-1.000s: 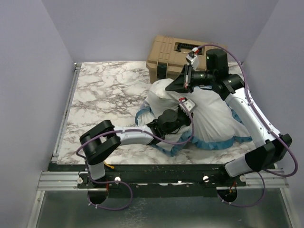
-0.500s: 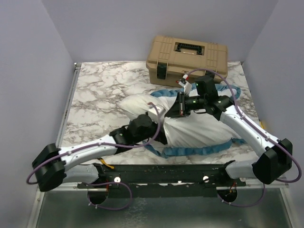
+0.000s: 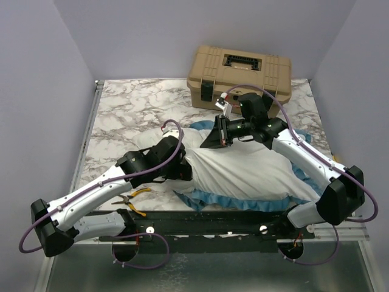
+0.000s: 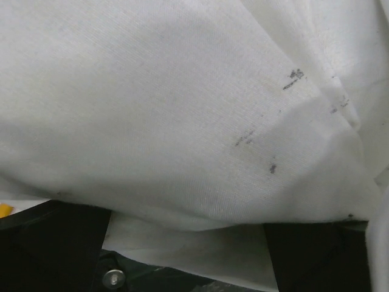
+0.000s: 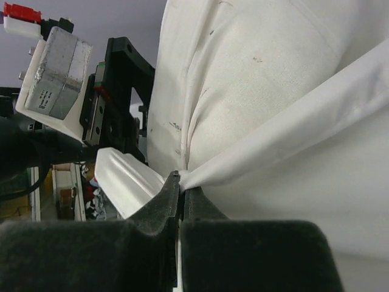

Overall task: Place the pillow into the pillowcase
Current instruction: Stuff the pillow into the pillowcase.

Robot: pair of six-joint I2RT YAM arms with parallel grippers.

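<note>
The pillowcase [image 3: 255,173] lies white side out across the table, its blue frilled edging [image 3: 243,204] along the near and right sides. The bulk inside it and the white end at the left look like the pillow [image 3: 148,145]. My right gripper [image 3: 215,137] is at the bundle's far edge. In the right wrist view the right gripper [image 5: 181,182] is shut on a pinched fold of the case's white cloth [image 5: 273,146]. My left gripper [image 3: 182,173] presses into the bundle's left end. Its dark fingers [image 4: 51,243] stand wide apart, open, under speckled white cloth [image 4: 182,109].
A tan toolbox [image 3: 240,76] stands at the back of the marble table [image 3: 134,109], just behind the right gripper. Yellow-handled pliers [image 3: 137,193] lie by the near edge, beside the left arm. Purple walls close in three sides.
The left gripper has opened and let go, and its arm has swung back to the left. The bundle still lies in a bulky heap across the table. The right gripper moved lower and left.
</note>
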